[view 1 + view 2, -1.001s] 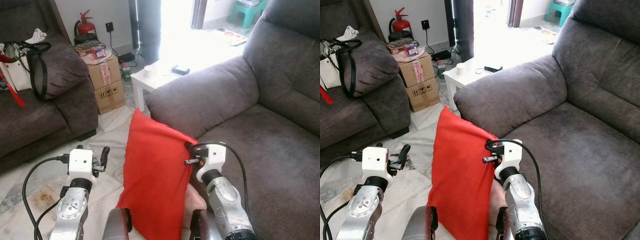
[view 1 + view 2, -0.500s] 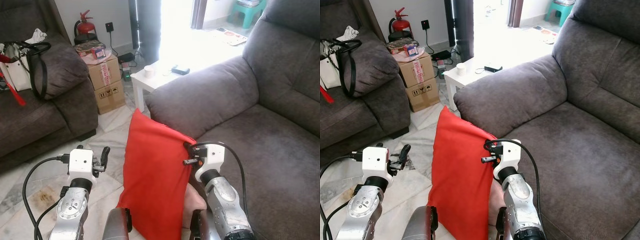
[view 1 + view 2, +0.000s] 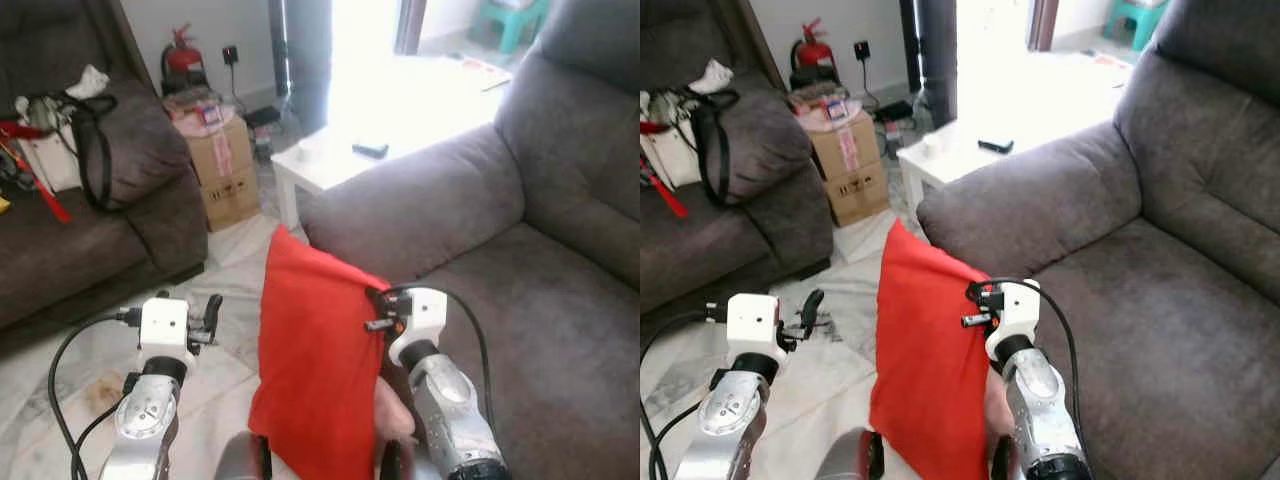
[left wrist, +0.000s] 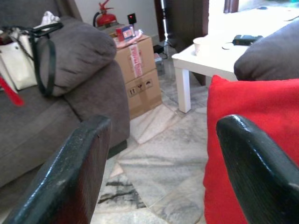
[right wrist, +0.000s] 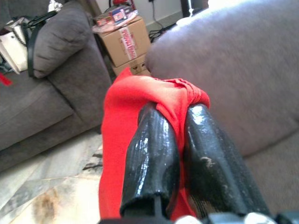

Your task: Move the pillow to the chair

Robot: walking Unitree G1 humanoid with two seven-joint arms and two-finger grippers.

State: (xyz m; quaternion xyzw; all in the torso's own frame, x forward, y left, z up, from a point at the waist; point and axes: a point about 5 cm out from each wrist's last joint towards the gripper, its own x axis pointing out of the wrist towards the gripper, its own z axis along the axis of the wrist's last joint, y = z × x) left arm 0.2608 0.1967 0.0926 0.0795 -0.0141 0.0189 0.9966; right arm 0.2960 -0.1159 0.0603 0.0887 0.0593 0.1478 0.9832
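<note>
From the head views: right hand [image 3: 378,300] pinching the top corner of a soft red fabric pillow [image 3: 315,370], hung upright over the pale marble floor [image 3: 845,300], just beside the arm of the plush grey armchair [image 3: 520,250]; left hand [image 3: 205,312] apart from the pillow, empty. From the left wrist: two glossy black fingers [image 4: 77,172] spread wide, a white desk [image 4: 210,56] and taped cardboard boxes [image 4: 140,70] beyond. From the right wrist: fingers [image 5: 154,154] clamped together, bunched red cloth gripped between them.

Plain red pillow [image 3: 315,370], grey chair [image 3: 520,260], glossy black fingers [image 5: 154,158], seemingly white-grey veined floor [image 4: 159,158].
</note>
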